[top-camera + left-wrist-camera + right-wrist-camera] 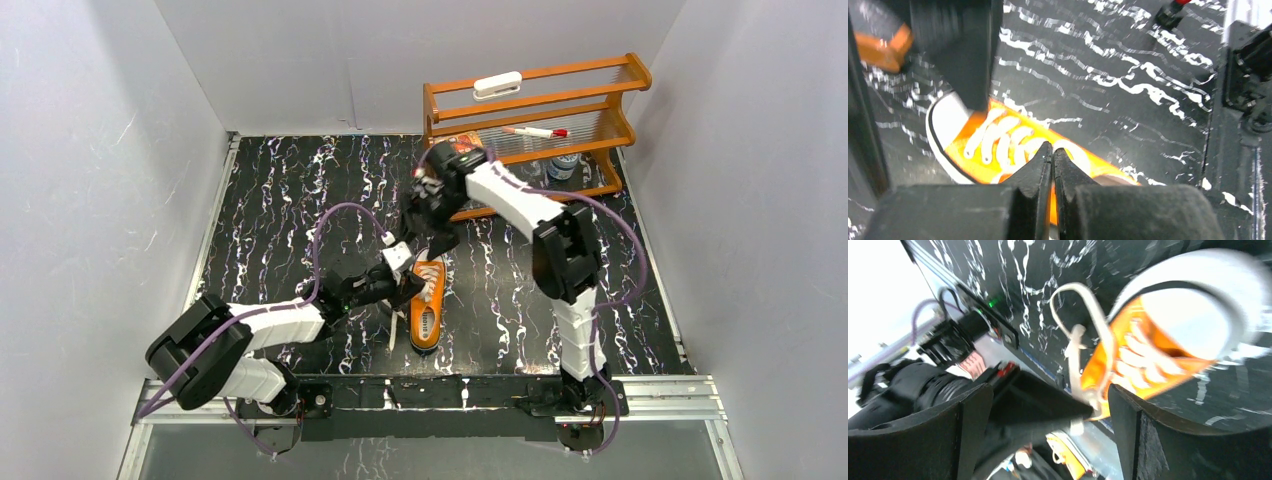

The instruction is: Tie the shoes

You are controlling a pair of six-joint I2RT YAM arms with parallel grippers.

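Right gripper [1048,396] jaws stand wide apart. Orange sneaker [1168,355] at two o'clock, its white lace [1083,305] looping at twelve; left gripper [1087,412] tip beside it at six.

Open tabletop [270,200] is left along the left and rear-left. The rear right is blocked by a wooden rack [530,105]. The sneaker [428,312] is crowded from the left by the left gripper [1052,152] and from behind by the right gripper [435,238]; its right flank is unobstructed.
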